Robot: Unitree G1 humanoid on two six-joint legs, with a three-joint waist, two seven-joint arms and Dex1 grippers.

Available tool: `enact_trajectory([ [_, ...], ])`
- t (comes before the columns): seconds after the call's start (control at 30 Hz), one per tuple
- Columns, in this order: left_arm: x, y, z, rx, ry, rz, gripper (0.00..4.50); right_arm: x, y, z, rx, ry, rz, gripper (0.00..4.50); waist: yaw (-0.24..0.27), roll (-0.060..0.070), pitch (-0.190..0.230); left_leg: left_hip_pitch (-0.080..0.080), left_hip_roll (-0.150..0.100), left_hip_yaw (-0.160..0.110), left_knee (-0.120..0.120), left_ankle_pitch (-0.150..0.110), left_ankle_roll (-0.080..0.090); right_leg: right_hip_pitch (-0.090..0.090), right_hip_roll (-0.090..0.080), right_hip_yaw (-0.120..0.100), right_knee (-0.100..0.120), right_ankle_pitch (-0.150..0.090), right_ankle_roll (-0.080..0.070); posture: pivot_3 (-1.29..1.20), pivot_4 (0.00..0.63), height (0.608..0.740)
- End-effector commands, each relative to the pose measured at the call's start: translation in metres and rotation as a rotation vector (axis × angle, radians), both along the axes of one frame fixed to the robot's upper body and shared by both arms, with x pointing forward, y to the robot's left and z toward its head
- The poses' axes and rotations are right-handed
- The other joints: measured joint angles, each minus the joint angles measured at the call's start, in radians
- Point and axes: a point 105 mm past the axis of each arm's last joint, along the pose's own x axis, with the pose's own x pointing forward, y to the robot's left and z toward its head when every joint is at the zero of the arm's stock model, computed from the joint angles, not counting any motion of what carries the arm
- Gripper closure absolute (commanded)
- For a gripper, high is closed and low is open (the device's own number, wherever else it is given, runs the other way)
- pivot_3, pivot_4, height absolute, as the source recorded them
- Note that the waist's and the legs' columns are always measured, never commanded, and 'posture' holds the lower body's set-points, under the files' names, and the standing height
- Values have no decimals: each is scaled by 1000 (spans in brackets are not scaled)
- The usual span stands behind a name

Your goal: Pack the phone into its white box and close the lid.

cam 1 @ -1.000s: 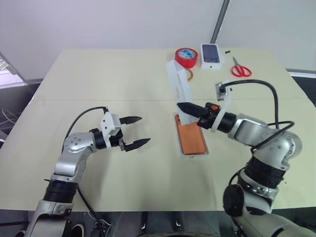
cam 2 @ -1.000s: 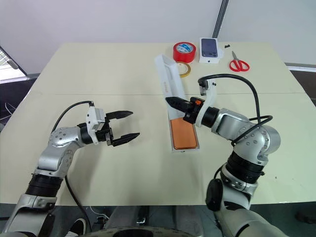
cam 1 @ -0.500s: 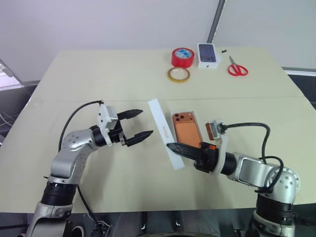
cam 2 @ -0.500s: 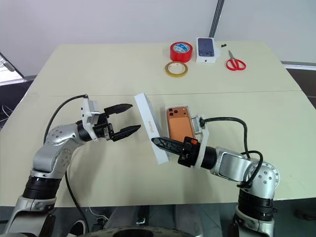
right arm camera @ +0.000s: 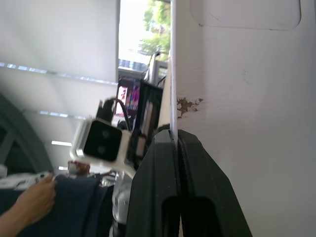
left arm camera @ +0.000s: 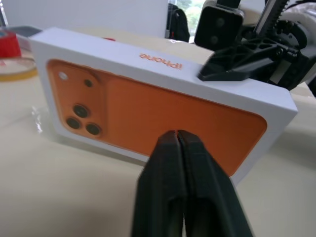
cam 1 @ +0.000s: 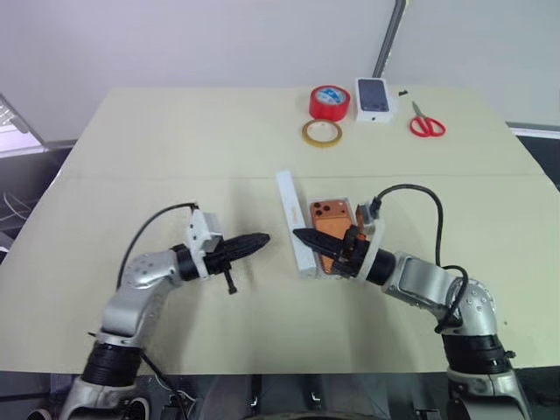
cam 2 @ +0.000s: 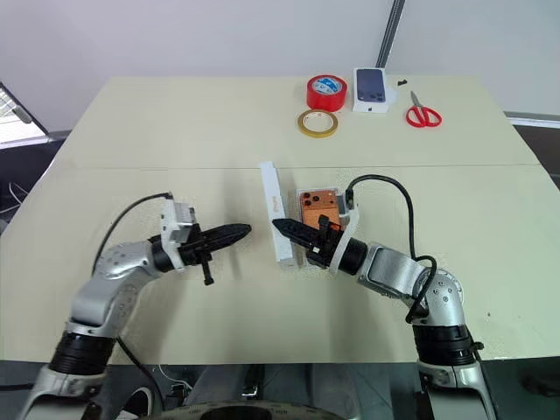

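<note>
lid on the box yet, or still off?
Still off. The lid stands on its long edge on the table beside the white box, pinched by the right gripper; the phone lies uncovered inside.

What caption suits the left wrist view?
Shut left gripper faces the lid, stood on edge and held by the right gripper.

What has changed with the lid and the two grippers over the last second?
The right gripper has swung the lid down from above the white box to stand on its long edge on the table, left of the phone, and keeps its pinch on the wall. The left gripper has snapped shut, empty, pointing at the lid. Phone, box, tape rolls and scissors stayed put.
</note>
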Motion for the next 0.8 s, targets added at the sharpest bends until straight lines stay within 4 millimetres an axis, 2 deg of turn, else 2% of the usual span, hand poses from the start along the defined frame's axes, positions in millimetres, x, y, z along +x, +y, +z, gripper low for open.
enact_trajectory([
  [0.03,8,-16,0,1,-49,15,4445,3,-8,3,-5,-15,-28,4500,0,0,0,0,0,0,0,0,0,0,0,0,0,0,0,0,150,740],
  [0.23,20,-44,-2,-39,-55,-4,4445,2,-20,-7,-55,2,-76,4500,1,0,0,0,0,0,0,0,0,0,0,0,0,0,0,0,150,740],
  [0.37,25,-58,-1,-60,-54,-24,4445,3,-31,-3,-36,-8,-119,4500,1,-1,-1,0,0,0,0,0,0,0,0,0,0,0,0,0,150,740],
  [0.4,25,-65,-1,-65,-54,-39,4500,2,-37,-4,-61,-19,-131,3892,1,-1,-1,0,0,0,0,0,0,0,0,0,0,0,0,0,150,740],
  [0.5,26,-82,-1,-73,-56,-72,4500,2,-55,-2,-78,-40,-180,2834,16,-1,-1,0,0,0,1,-1,1,2,0,0,-1,0,0,0,150,740],
  [0.6,27,-96,-1,-88,-48,-102,4500,3,-76,2,-186,-110,-221,1291,21,-1,0,0,0,1,2,-1,3,2,0,0,-2,0,0,0,150,740],
  [0.7,25,-105,-2,-94,-40,-127,4500,7,-105,6,-273,-170,-278,1291,22,-1,0,0,0,1,2,-1,3,2,0,0,-2,0,0,0,150,740],
  [0.8,23,-111,-5,-95,-35,-140,4500,12,-125,7,-336,-203,-333,1291,19,-1,0,0,0,1,2,-1,3,2,1,0,-2,0,0,0,150,740],
])
